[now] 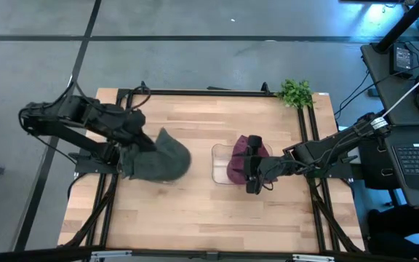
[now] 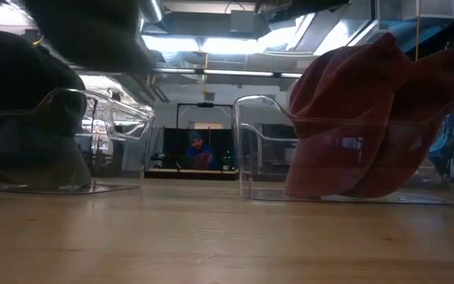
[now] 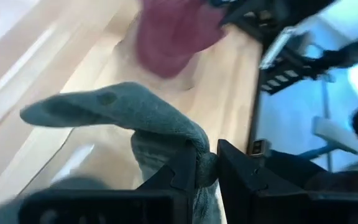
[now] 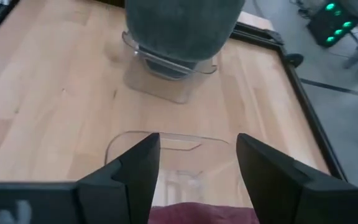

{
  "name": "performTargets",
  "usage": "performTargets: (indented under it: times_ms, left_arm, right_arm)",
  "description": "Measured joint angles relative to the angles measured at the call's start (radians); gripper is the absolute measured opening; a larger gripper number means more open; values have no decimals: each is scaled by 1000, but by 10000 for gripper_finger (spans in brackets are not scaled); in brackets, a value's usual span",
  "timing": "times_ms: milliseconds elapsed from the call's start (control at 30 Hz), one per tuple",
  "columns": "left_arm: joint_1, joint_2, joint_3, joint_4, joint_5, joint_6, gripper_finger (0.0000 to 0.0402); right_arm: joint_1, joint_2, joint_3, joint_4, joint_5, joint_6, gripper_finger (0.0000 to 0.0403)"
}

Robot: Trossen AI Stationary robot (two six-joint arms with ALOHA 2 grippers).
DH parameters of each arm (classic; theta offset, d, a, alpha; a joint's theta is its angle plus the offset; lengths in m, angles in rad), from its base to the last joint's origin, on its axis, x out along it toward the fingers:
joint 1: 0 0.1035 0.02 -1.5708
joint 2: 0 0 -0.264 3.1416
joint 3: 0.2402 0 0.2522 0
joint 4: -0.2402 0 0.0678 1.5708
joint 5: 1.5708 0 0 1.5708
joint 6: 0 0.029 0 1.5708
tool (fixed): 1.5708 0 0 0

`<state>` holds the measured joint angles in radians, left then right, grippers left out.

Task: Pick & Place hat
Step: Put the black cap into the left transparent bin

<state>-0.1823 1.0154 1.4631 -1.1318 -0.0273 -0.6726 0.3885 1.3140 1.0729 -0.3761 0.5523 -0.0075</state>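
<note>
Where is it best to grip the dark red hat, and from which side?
Probably its bunched top fold, from above: the dark red hat sits in a clear stand with walls around its lower part. The right pincer is open just over it.

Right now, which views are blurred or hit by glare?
Left wrist view: soft all over, the grey hat and red hat smeared. Low view: bright ceiling lights glare through the clear stands, and the near tabletop is out of focus. High and right wrist views are sharp enough.
</note>
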Motion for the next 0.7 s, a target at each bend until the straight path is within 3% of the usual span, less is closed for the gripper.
performTargets:
  times_ms: [300,700]
  left_arm:
    - [3,27,0,-77,-39,-30,42]
    - [3,160,-1,-193,-61,16,42]
  right_arm:
    - [0,0,0,21,40,-1,211]
    - [0,0,0,16,39,4,211]
